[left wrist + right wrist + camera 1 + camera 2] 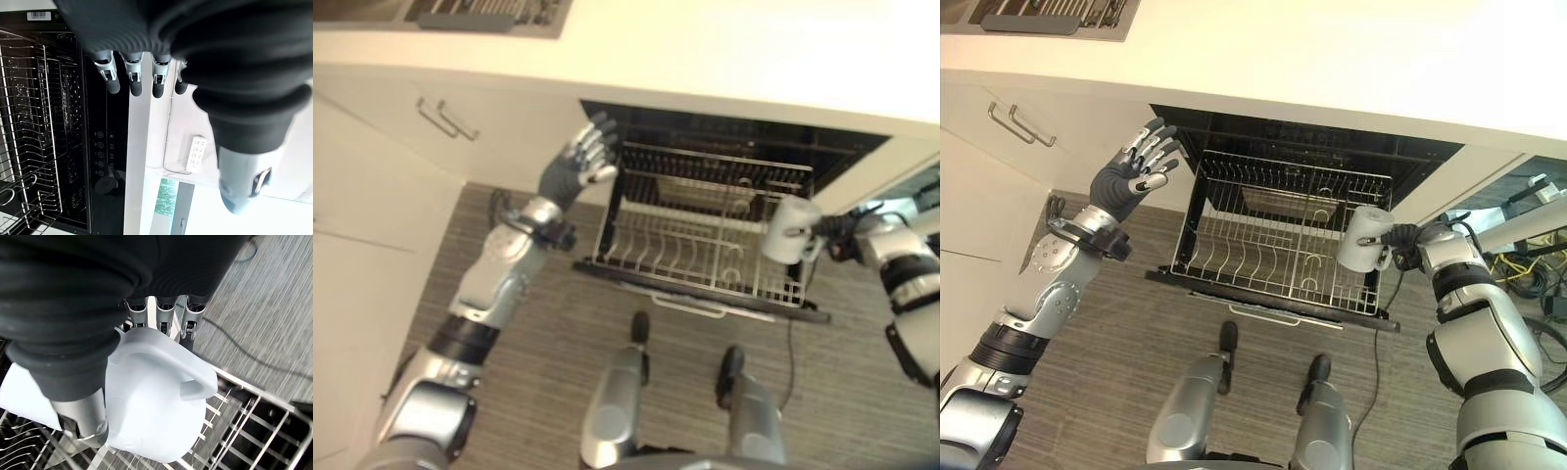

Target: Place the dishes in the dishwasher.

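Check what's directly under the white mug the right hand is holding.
The white ceramic mug, gripped by the right hand, hangs over the right end of the pulled-out wire dish rack. The rack wires there look bare; the spot right beneath the mug is covered.

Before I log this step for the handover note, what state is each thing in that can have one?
Dishwasher: open.
Rack: pulled out over the floor, no dishes visible in it.
Mug: white, held above the rack's right end, not yet set down.
Right hand: fingers and thumb curled round the mug.
Left hand: raised beside the dishwasher opening, fingers straight, holding nothing.
Cabinet drawer: closed.
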